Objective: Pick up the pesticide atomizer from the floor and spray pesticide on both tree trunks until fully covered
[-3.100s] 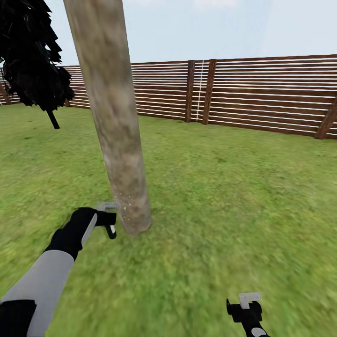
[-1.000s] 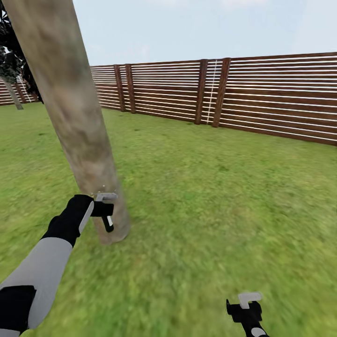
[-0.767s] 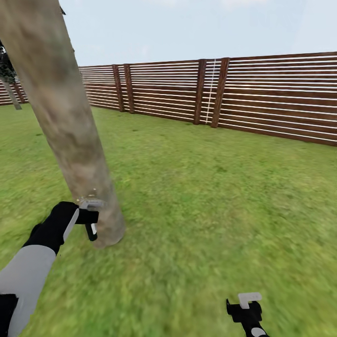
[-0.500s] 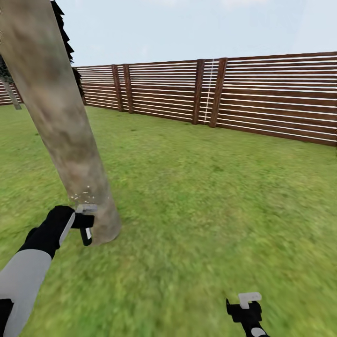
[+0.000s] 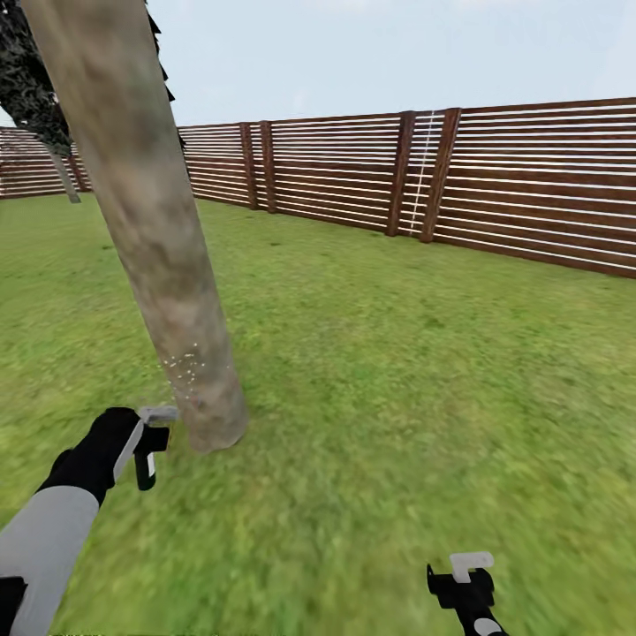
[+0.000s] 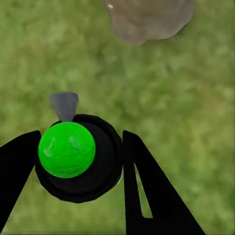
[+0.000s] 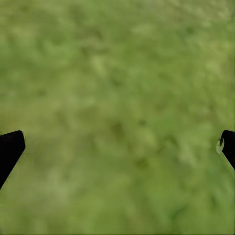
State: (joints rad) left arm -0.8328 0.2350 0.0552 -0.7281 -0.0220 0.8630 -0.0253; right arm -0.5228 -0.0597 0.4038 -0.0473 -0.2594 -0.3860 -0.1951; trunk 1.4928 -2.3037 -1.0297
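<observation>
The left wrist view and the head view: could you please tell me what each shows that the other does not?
Left wrist view alone: the atomizer's bright green top and grey nozzle, held between the left gripper's black fingers.

Head view alone: the slatted wooden fence, sky, white spray specks on the bark, the right gripper.

Both: the tree trunk and lawn.

Mottled grey-brown trunk [image 5: 168, 256], green-topped black atomizer [image 6: 78, 159]

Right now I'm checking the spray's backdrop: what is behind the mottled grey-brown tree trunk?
Behind the mottled grey-brown tree trunk lie green lawn and the brown slatted wooden fence; a dark leafy tree stands beside. The trunk covers whatever is directly behind it.
</observation>
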